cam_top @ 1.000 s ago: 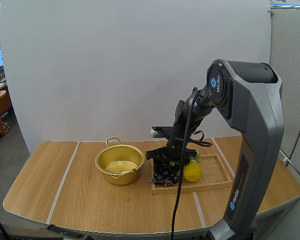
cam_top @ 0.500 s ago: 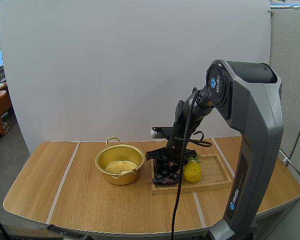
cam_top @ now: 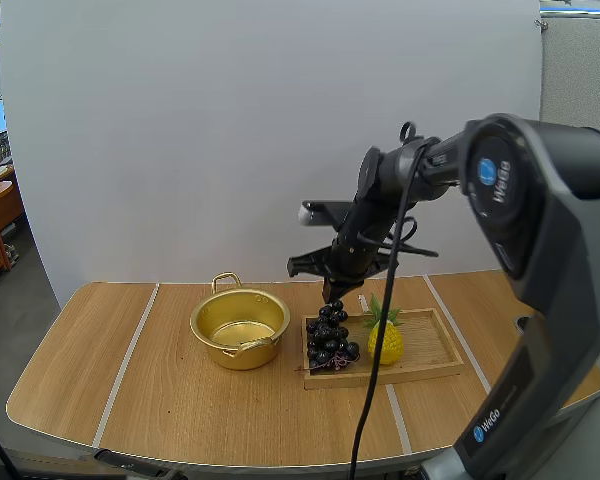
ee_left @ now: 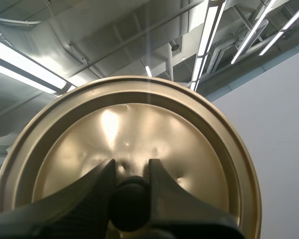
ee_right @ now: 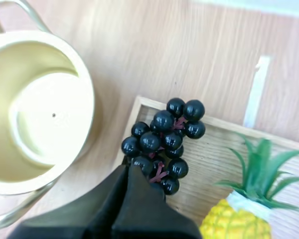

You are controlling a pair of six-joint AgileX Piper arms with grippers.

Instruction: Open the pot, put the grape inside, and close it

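Note:
The gold pot stands open and empty on the table, seen from above in the right wrist view. My right gripper hangs above the wooden tray's left end. Its fingers lie together, shut above the bunch of black grapes. The bunch lies in the tray's corner, free of the gripper. My left gripper is shut on the black knob of the gold lid.
A yellow toy pineapple stands on the tray just right of the grapes, its green leaves close to the bunch. The pot sits a short way left of the tray. Bare wooden table lies to the left and in front.
My right gripper has risen from the tray, and the grapes still lie there. The pot and pineapple have not moved.

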